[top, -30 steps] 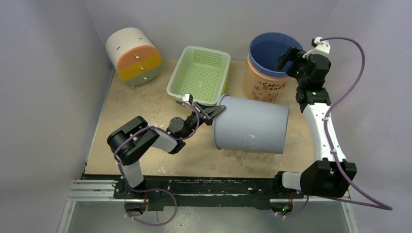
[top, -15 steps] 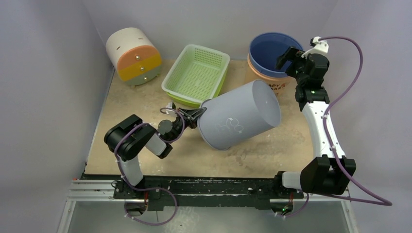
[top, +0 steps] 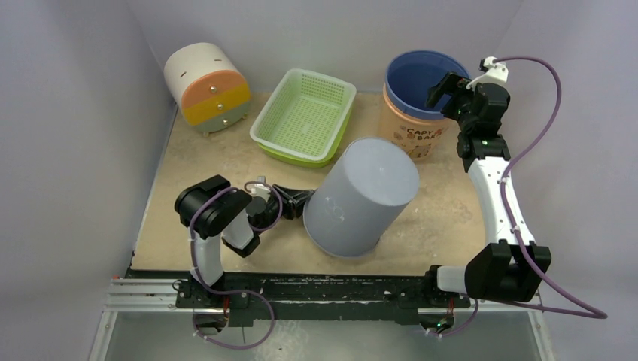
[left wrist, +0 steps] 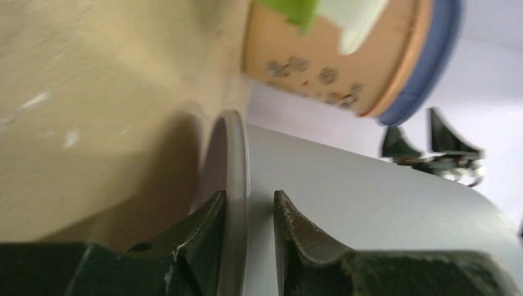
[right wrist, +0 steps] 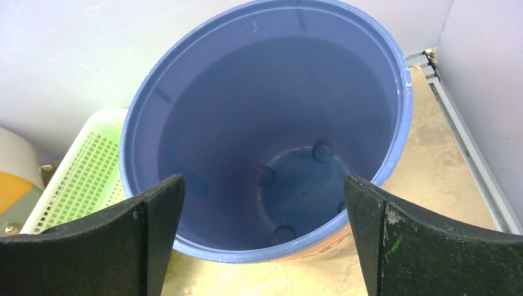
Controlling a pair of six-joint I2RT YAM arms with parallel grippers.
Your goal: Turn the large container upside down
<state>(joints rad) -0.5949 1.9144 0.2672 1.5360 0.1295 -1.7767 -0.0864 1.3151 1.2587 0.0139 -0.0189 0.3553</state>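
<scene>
Centrally, at the front middle of the worktop (top: 226,162): large container (top: 361,197), grey, tipped well over, closed base up and toward the far right, open mouth down and toward the near left. Not flat on its mouth; leaning. Contact between the low part of the rim and the worktop: unclear. At the rim's left side the left pincer (top: 303,201), narrow but opening, one finger inside the mouth and one on the outer wall, with the thin rim loose between the dark fingers (left wrist: 203,240) in the left wrist view.

Just behind the container, to its left, a green basket (top: 305,116) with a paler one nested in it. At the far right, an orange printed tub (top: 410,135) with a blue tub (top: 421,75) set inside. Above the blue tub's mouth, the right pincer (top: 445,89), spread wide and holding nothing, framing the tub's interior in the right wrist view. In the far left corner, a rounded drawer unit (top: 207,86), white, orange and yellow, well apart from the container.
</scene>
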